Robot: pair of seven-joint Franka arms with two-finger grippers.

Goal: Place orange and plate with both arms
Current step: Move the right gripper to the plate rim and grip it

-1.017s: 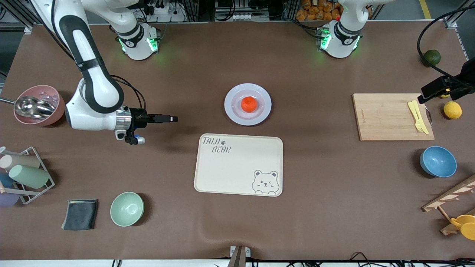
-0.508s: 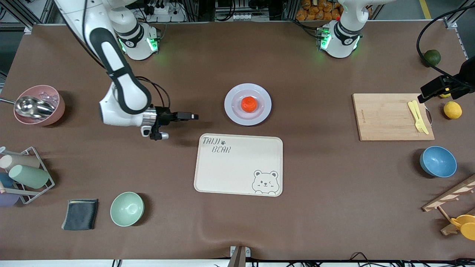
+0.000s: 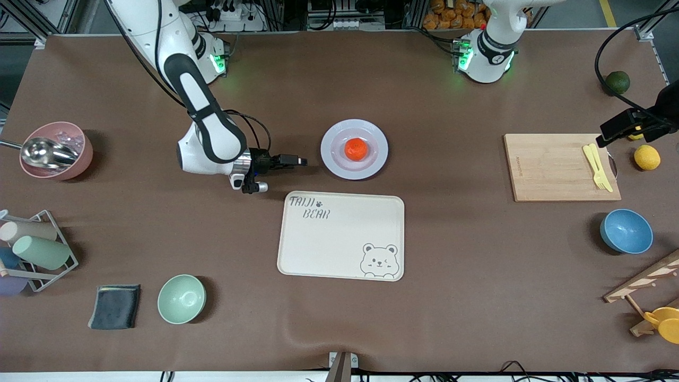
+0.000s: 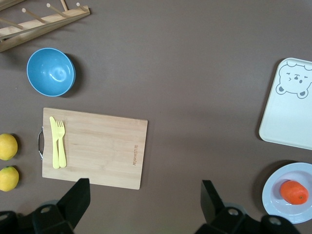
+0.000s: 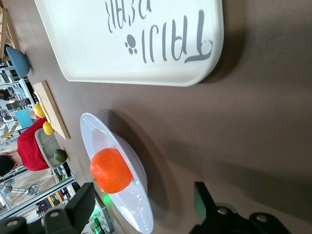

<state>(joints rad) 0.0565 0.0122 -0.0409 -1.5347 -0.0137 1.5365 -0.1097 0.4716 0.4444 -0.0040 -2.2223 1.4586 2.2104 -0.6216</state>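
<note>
While the orange (image 3: 356,149) sits in the sunken centre of the plate (image 3: 331,161), the plate itself rests on the brown surface (image 3: 467,254) about mid-way btwn the two arm bases, just farther from the front cam than the cream bear-print tray (image 3: 339,239) and not touching it.

Right end effector (image 3: 303,161) is low over the surface just beside the plate rim on the right arm's end, pointing sideways at the plate, w/ a small gap to the rim. Right wrist view shows its fingers (image 5: 83,202) spread apart w/ nothing btwn them; the orange and plate lie ahead of them.

Left end effector (image 3: 599,142) hangs up high near the left arm's end of the surface, over the edge of the wooden cutting board (image 3: 551,167). Left wrist view shows its fingers (image 4: 78,197) wide apart, empty. Left arm waits.

On the board: yellow plastic fork + knife (image 3: 597,166), lying side by side toward the left arm's end. Lemon (image 3: 647,157) just off the board; dark green fruit (image 3: 617,81) farther from the front cam than the lemon. Blue bowl (image 3: 626,231) nearer the front cam than the board.

Right arm's end: pink bowl (image 3: 74,159) w/ a metal scoop (image 3: 46,152) in it, wire rack w/ cups (image 3: 37,249), dark cloth (image 3: 114,306), green bowl (image 3: 181,298) beside the cloth.
</note>
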